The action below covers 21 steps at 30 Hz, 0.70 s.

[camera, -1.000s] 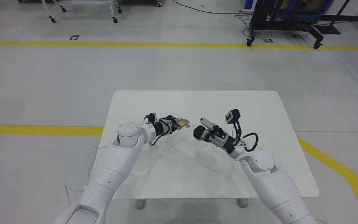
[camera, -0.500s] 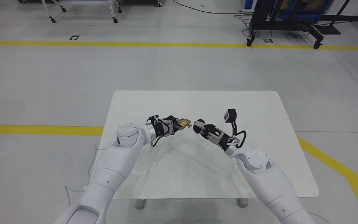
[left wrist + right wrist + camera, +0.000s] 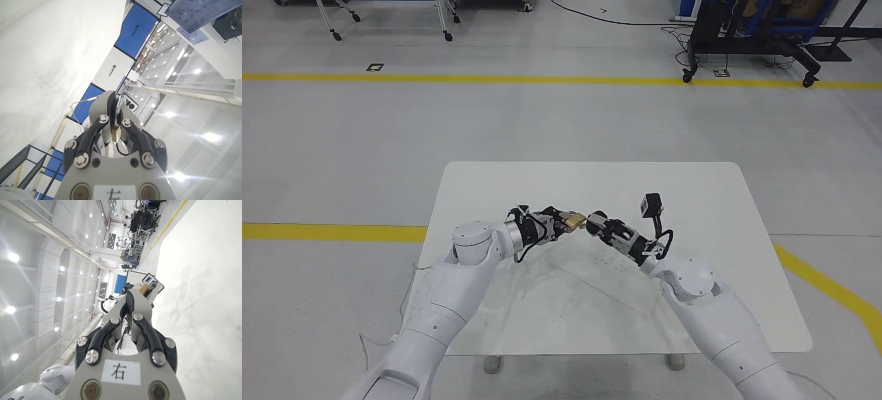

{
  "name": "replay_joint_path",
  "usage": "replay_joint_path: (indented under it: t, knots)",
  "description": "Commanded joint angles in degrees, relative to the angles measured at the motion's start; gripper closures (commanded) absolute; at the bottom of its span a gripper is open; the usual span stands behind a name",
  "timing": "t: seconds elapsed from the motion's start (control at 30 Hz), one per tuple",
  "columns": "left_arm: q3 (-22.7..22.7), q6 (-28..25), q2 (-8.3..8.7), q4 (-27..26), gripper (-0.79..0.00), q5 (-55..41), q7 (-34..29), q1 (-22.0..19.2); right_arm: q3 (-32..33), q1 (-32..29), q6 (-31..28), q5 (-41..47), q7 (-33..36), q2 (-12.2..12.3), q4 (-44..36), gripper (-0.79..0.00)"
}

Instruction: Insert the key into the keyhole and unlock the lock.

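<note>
Obs., top view: you are looking at both arms meeting tip to tip over the middle of the white desk, each one coming in from its own side.

Left tool: it is clamping the lock. The small brass body is sticking out past the fingertips, toward the other arm. In the left wrist view the brass block is sitting in the gap between the two finger linkages. A silver metal part is showing just beyond it, pinched between the black pads. That part is the lock's shackle.

Right tool: its fingers are pressing narrow, and the ribbed black pads are lying flat against each other along their length. Whether anything is gripped between them cannot be told. In the right wrist view the brass lock is showing just past these fingertips, with the left tool behind it.

Relation: the right tool's tips are sitting right at the free end of the lock. The top view is showing no gap between them, but you cannot confirm actual contact.
</note>
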Motion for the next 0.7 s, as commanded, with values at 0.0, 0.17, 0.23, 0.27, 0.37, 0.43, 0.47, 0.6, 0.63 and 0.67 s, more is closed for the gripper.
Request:
replay_joint_path:
  t: [0.0,0.17,0.23,0.27,0.37,0.43,0.47,0.6,0.63,0.67]
  knots:
    - [-0.04,0.10,0.04,-0.11,0.000,-0.09,-0.05,-0.02,-0.05,0.15,0.14,-0.22,-0.11,-0.07,0.19,0.000]
    - [-0.36,0.12,0.15,0.12,0.000,-0.40,0.52,-0.06,0.47,-0.16,-0.83,-0.08,-0.28,-0.13,-0.14,0.000]
    - [-0.39,0.33,0.16,0.23,0.000,-0.55,0.82,-0.04,0.98,-0.66,-1.32,-0.24,-0.36,-0.05,-0.72,0.000]
    - [-0.40,0.40,0.17,0.28,0.000,-0.60,0.98,-0.04,1.22,-0.94,-1.43,-0.38,-0.35,0.00,-1.06,0.000]
    - [-0.39,0.61,0.18,0.43,0.000,-0.81,1.26,-0.04,1.87,-1.96,-1.64,-0.64,-0.10,0.15,-2.42,0.000]
    - [-0.35,0.68,0.19,0.41,0.000,-0.88,1.32,-0.07,1.93,-2.70,-1.72,-0.74,0.90,0.23,-3.56,0.000]
    - [-0.32,0.67,0.19,0.41,0.000,-0.97,1.28,-0.05,1.81,-3.00,-1.55,-0.84,1.56,0.26,-4.01,0.000]
    - [0.02,0.50,0.18,0.31,0.000,-1.13,0.45,-0.09,1.05,-2.82,0.31,-2.31,1.24,0.13,-4.14,0.000]
    - [0.13,0.38,0.20,0.37,0.000,-1.06,-0.05,-0.14,0.82,-2.52,0.96,-2.65,0.78,0.05,-3.78,0.000]
    - [0.16,0.27,0.22,0.48,0.000,-0.99,-0.26,-0.22,0.61,-2.22,1.54,-3.02,0.17,-0.04,-3.42,0.000]
